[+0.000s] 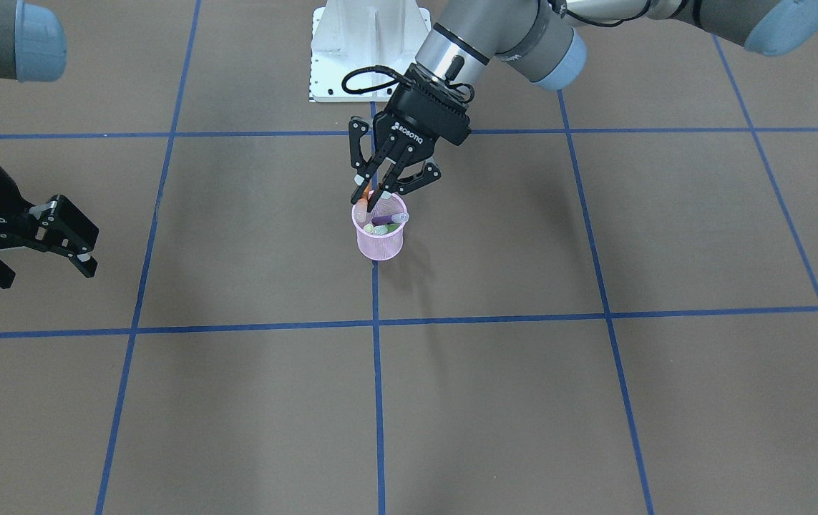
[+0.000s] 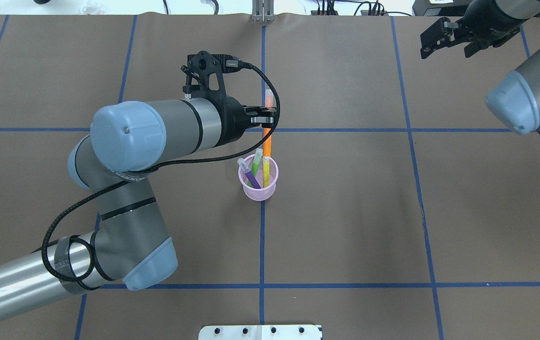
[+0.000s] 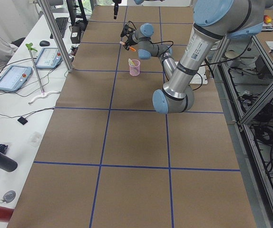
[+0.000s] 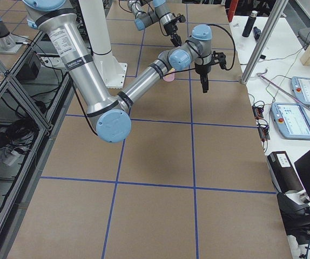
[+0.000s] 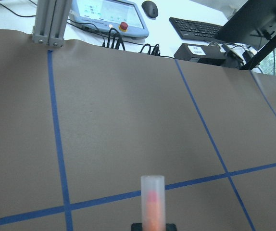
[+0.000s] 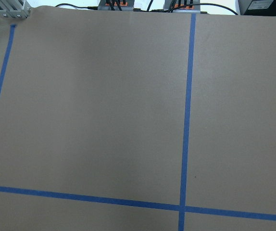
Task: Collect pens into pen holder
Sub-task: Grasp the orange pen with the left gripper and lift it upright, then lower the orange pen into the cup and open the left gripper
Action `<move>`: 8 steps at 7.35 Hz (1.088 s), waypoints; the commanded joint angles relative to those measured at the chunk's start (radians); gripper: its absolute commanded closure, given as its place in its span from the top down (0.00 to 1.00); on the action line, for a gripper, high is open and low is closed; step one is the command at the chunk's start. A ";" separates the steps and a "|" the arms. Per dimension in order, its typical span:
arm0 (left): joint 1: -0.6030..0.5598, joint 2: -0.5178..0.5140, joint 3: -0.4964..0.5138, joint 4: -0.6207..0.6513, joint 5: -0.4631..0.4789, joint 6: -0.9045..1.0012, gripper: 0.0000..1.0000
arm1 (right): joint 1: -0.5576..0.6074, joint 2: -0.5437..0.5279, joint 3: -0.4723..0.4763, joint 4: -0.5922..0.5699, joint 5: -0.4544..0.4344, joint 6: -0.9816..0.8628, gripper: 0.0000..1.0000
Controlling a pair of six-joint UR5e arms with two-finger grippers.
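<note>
The pink mesh pen holder (image 2: 259, 189) stands at the table's middle, also in the front view (image 1: 380, 243). In it stand a purple pen (image 2: 251, 177), a green pen (image 2: 257, 162) and a yellow-green pen (image 2: 266, 173). My left gripper (image 2: 264, 118) is shut on an orange pen (image 2: 267, 141) and holds it tilted just above the holder, its lower end at the far rim. The pen's clear cap shows in the left wrist view (image 5: 152, 197). In the front view the left gripper (image 1: 374, 194) hangs right over the cup. My right gripper (image 1: 44, 272) is open and empty, far off to the side.
The brown paper-covered table (image 2: 345, 212) is marked with blue tape lines. The robot's white base plate (image 1: 369, 50) stands at the near edge. The right gripper (image 2: 447, 47) hovers at the far right corner. Monitors and a keyboard (image 5: 195, 28) lie beyond the far edge.
</note>
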 commanded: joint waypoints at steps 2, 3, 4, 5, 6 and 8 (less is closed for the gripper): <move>0.022 0.003 0.090 -0.197 0.072 0.229 0.00 | 0.002 -0.001 0.001 0.000 0.000 -0.002 1.00; 0.023 0.004 0.161 -0.289 0.081 0.253 0.00 | 0.002 -0.002 0.001 0.000 0.001 -0.002 1.00; 0.023 0.017 0.214 -0.363 0.085 0.258 0.00 | 0.002 -0.003 0.002 0.002 0.000 -0.002 1.00; 0.023 0.026 0.219 -0.382 0.083 0.258 0.00 | 0.002 -0.004 0.001 0.002 0.000 -0.003 1.00; 0.023 0.043 0.219 -0.393 0.083 0.258 0.00 | 0.002 -0.009 0.002 0.002 0.001 -0.006 1.00; 0.025 0.072 0.217 -0.459 0.081 0.258 0.00 | 0.002 -0.009 0.002 0.002 0.001 -0.006 1.00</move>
